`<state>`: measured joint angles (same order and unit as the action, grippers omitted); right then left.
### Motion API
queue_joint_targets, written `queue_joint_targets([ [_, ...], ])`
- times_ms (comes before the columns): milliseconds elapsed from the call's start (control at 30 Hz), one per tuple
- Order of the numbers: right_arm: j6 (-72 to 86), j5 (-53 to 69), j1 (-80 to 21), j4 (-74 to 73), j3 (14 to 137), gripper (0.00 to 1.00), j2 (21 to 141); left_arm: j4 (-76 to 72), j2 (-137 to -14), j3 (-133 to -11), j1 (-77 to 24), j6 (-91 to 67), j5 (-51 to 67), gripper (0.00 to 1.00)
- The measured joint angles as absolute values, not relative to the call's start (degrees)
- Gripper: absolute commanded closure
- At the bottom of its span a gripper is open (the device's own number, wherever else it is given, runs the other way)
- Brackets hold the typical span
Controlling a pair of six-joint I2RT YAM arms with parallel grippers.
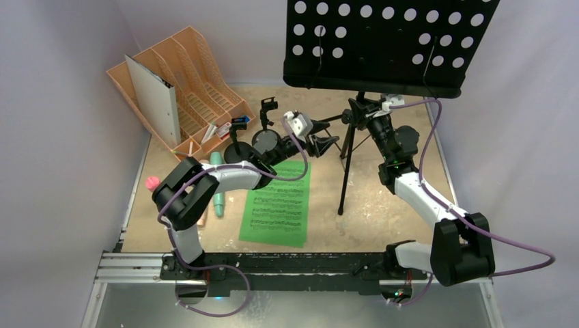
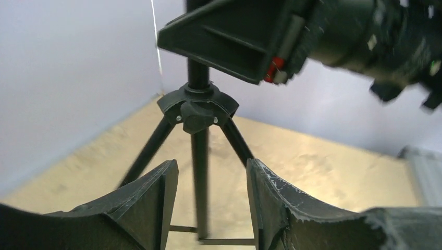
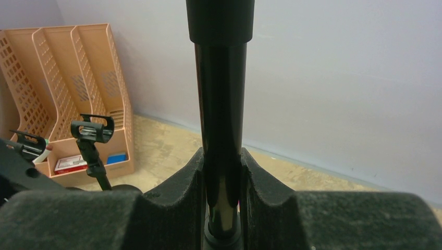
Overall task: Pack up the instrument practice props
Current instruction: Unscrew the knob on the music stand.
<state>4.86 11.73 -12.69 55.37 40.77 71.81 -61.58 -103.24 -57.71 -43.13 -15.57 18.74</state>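
Spotter: Grip check. Your right jaws are pinching the tripod (image 3: pixel 221 130) on its centre pole, just under the perforated music desk (image 1: pixel 382 65) in the upper right of the top view. The right wrist view shows both sides pressed against the tube with no gap.

Lead: Holding it that high makes sense to me. The desk looks like the heavy end, so a pinch near it should keep the stand from tipping while you work lower down. Your right arm (image 1: pixel 423 195) climbs from its base at lower right, elbow bent, wrist tucked under the desk's lip.

Spotter: Your left jaws are spread and hold nothing. They sit level with the leg hub (image 2: pixel 197 109) and short of it. The middle leg shows through the gap, but it is beyond the tips.

Lead: I'd read that as lining up to fold the legs. Your left arm (image 1: pixel 229 174) sweeps from lower left to centre frame, passing above the upper edge of the green sheet music (image 1: pixel 276 205), which lies flat on the surface (image 1: pixel 389 219).

Spotter: Nothing looks packed yet. The teal microphone (image 1: pixel 217 195) lies left of the sheet. The pink microphone (image 1: pixel 151 182) is half hidden by your left elbow. Two clip poles (image 1: pixel 234 152) stand beside the orange file rack (image 1: pixel 198 82).
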Motion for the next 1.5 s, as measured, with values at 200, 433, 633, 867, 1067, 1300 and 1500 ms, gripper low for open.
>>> queue_joint_targets([
  [200,4.84,11.73,-12.67,55.37,40.77,1.00,71.81,-67.68,-104.47,-56.51,-43.92,13.17,23.11,0.43],
  [433,4.84,11.75,-12.67,55.35,40.77,1.00,71.81,-66.94,-108.09,-60.75,-44.42,31.97,26.13,0.43],
  [633,4.82,11.75,-12.67,55.35,40.77,1.00,71.81,-61.87,-110.91,-67.29,-44.40,39.00,27.55,0.46],
  [867,4.80,11.75,-12.69,55.33,40.77,1.00,71.81,-54.13,-111.79,-71.72,-44.40,44.86,29.06,0.55],
  [1067,4.78,11.77,-12.67,55.33,40.77,1.00,71.81,-47.86,-111.79,-73.19,-44.40,49.65,29.85,0.71],
  [1300,4.67,11.70,-12.62,55.29,40.77,1.00,71.81,-45.63,-111.77,-74.28,-44.31,52.62,30.24,0.98],
  [1500,4.64,11.66,-12.51,55.27,40.77,1.00,71.81,-44.36,-111.74,-75.00,-44.31,51.75,30.24,1.00],
])
